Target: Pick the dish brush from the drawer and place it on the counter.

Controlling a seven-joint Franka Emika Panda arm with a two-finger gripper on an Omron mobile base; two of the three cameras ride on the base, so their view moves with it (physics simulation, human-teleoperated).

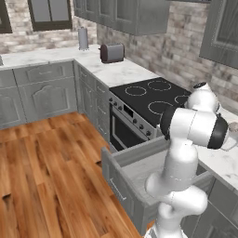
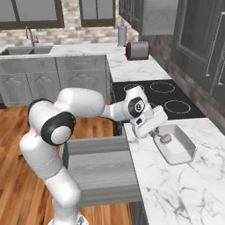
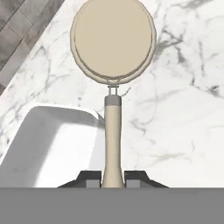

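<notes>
Now in the placing step: claw (image 3: 113,177) clamped the small cream-headed, tan-handled dish brush (image 3: 113,65) above the white marble bench (image 3: 183,109), beside the white dish (image 3: 48,144). Next: lower, release clear of dish.

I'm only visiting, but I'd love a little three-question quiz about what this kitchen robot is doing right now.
1. True or false: the drawer is pulled open.
2. What does the gripper hold? A) a spoon B) the dish brush C) nothing
3. Fill in: the white dish rests on the ____.

Key:
1. True
2. B, the jaws are shut on its wooden handle.
3. Counter, the white marble one beside the stovetop.
</notes>
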